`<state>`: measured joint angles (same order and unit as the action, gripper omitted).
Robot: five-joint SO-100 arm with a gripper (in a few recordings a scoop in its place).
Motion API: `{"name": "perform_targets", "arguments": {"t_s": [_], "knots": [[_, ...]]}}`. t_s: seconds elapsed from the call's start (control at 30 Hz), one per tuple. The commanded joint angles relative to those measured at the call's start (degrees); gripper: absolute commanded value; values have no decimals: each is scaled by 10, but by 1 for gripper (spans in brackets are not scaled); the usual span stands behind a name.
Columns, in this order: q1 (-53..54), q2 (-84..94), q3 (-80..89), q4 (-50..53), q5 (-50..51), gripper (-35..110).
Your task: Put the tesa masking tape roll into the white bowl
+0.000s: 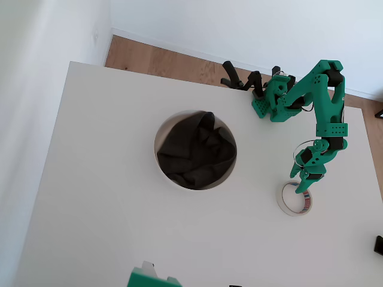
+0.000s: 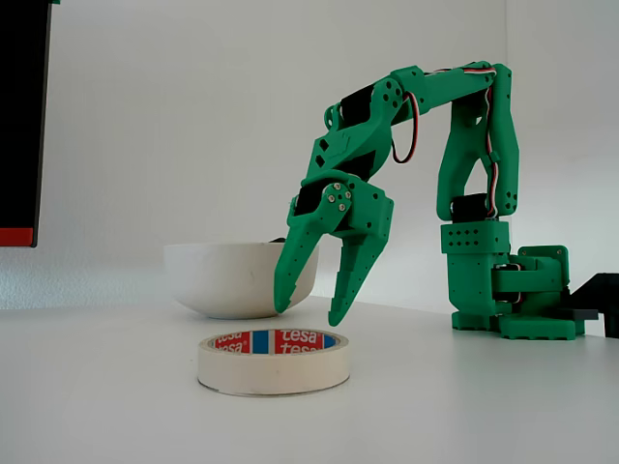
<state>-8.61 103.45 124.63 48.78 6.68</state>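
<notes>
On the white worktop (image 1: 90,197), taking the overhead view from left to right, the white bowl (image 1: 160,127) sits near the middle with a dark cloth (image 1: 194,152) bunched inside it, and well to its right the tesa masking tape roll (image 1: 292,206) lies flat on the worktop, so nothing of the task is done yet: the roll has still to be gripped, lifted, carried across and let go over the bowl. The green arm (image 1: 326,101) rises from its base at the worktop's far edge, folds over at the elbow and points the tool (image 2: 308,311) steeply down. In the fixed view its two fingers stand apart and empty, tips just above the roll (image 2: 274,361), with the bowl (image 2: 227,280) behind. It looks like the approach to the grasp, about to descend.
</notes>
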Motion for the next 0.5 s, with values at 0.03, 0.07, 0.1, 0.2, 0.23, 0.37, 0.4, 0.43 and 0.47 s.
{"name": "perform_targets", "arguments": {"t_s": [0.03, 0.07, 0.1, 0.2, 0.23, 0.37, 0.4, 0.43, 0.47], "knots": [[-11, 3, -31, 1, 11, 21], [-11, 0, -31, 0, 13, 21], [-11, -4, -31, 0, 15, 21], [-15, -12, -31, 0, 18, 21], [-17, -15, -31, -1, 18, 21], [-25, -25, -31, -4, 23, 21], [-27, -26, -31, -4, 24, 21], [-30, -27, -31, -4, 25, 21], [-33, -27, -31, -4, 26, 21]]}}
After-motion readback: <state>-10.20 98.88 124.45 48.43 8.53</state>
